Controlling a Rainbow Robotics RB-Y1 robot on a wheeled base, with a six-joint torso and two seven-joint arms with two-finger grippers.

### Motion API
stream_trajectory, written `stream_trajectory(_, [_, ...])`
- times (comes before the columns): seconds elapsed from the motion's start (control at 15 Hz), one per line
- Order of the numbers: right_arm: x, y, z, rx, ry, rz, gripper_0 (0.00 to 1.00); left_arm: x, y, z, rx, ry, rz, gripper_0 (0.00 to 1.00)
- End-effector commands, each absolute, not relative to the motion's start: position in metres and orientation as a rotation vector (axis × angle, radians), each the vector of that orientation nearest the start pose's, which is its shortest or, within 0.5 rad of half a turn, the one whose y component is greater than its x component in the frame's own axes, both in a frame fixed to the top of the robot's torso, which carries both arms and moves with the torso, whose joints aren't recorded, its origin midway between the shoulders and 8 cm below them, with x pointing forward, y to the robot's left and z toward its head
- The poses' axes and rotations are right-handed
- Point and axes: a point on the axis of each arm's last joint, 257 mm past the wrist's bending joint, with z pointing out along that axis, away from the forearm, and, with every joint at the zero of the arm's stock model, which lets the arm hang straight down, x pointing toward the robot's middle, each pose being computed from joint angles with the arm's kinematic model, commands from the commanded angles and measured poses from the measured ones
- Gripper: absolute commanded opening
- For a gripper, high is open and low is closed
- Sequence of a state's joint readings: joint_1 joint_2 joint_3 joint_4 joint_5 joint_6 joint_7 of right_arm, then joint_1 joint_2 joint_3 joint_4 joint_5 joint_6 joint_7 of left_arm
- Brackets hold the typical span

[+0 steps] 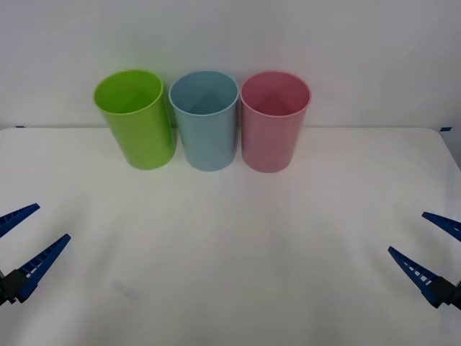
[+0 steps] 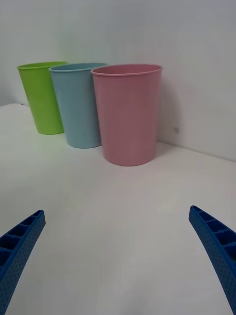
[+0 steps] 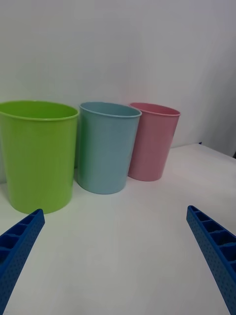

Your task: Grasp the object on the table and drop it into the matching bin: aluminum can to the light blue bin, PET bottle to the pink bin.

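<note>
Three smooth, tapered plastic bins stand in a close row at the far edge of the plain white surface [image 1: 230,238] — a lime green bin [image 1: 135,119], the light blue bin [image 1: 206,119] in the middle and the pink bin [image 1: 274,120] on the right, all upright with open round mouths. The left end effector [image 1: 27,232] hovers high at the near left edge, its ribbed blue fingers [image 3: 19,246] spread wide and holding nothing. The right end effector [image 1: 432,238] mirrors it at the near right edge — spread wide, empty.
</note>
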State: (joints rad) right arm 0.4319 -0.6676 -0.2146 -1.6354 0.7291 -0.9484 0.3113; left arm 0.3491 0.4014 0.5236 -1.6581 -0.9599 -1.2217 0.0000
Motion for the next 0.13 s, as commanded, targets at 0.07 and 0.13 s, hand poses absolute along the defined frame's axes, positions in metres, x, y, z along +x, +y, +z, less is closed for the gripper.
stream_trajectory(0.07, [0.3501, -0.3218, -0.2117, -0.595, 1.525, 0.449, 1.0, 0.3423, 0.3297, -0.1689, 0.465, 1.441, -0.567, 1.0])
stream_trajectory(0.13, [0.3501, -0.3218, -0.2117, -0.595, 1.525, 0.449, 1.0, 0.3423, 0.3297, -0.1689, 0.465, 1.441, -0.567, 1.0])
